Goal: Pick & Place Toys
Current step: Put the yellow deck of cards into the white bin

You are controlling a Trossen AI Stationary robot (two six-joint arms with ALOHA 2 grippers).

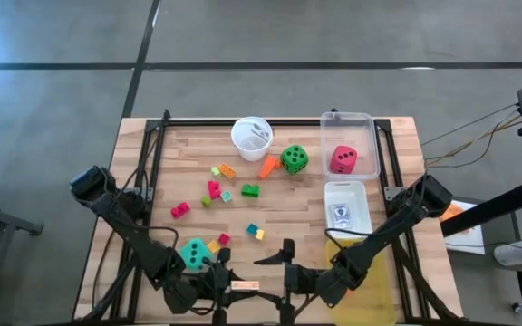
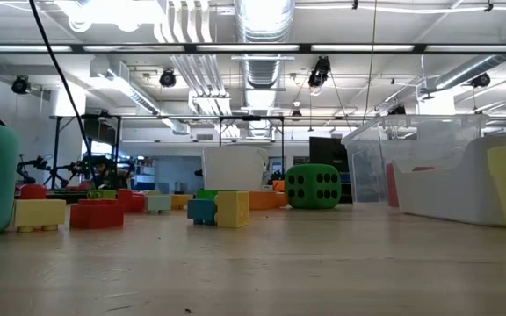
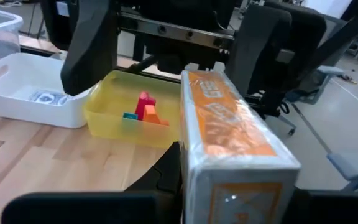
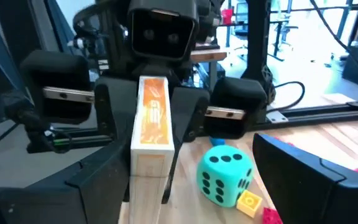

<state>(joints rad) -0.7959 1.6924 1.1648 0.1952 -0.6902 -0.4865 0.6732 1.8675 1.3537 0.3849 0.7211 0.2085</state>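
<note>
An orange-and-white card pack (image 1: 243, 285) hangs over the table just inside its near edge, with my left gripper (image 1: 227, 286) shut on it. My right gripper (image 1: 279, 261) stands open right beside it, facing the pack's free end (image 4: 149, 165). A teal die (image 1: 194, 254) rests on the table by the left gripper. A green die (image 1: 294, 159) sits at the far middle. A red-pink die (image 1: 343, 159) lies in the clear bin (image 1: 373, 136). Small coloured blocks (image 1: 214, 188) are scattered over the middle of the table. My left gripper pinches the card pack by its two broad sides (image 3: 190, 163) between its two fingers (image 4: 188, 118). The fingers lie level, along the pack, pointing toward the table's right. The pack stands on edge with a narrow orange face up, clear of the table, its free end toward my right gripper.
A white cup (image 1: 251, 138) stands at the far middle. A white bin (image 1: 363, 195) holding a small pack sits at the right, near the clear bin. A yellow bin (image 3: 104, 118) with a few blocks in it stands at the near right, under my right arm.
</note>
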